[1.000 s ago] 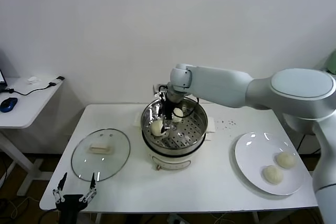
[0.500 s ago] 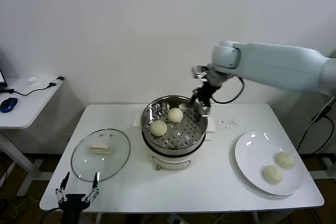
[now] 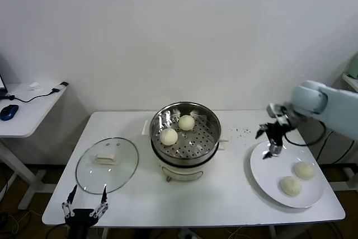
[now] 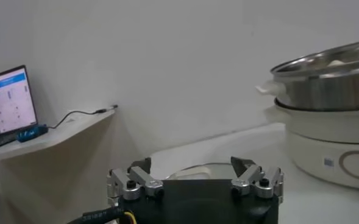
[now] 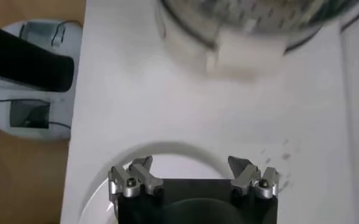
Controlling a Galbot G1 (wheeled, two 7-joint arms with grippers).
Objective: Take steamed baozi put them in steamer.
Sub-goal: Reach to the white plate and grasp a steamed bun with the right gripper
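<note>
The steamer stands mid-table, a steel basket on a cream pot base. Two steamed baozi lie inside it, one at the back and one at the left. Two more baozi lie on the white plate at the right. My right gripper is open and empty, hovering over the plate's far left rim; its wrist view shows the plate rim and the steamer's edge. My left gripper is open, parked above the table's front left edge.
A glass lid with a cream handle lies on the table's left part. A side table with a mouse and cable stands at the far left. The steamer side shows in the left wrist view.
My right gripper left a baozi in the steamer, rose out of the basket and swung right, now over the plate's rim. The left arm stayed still.
</note>
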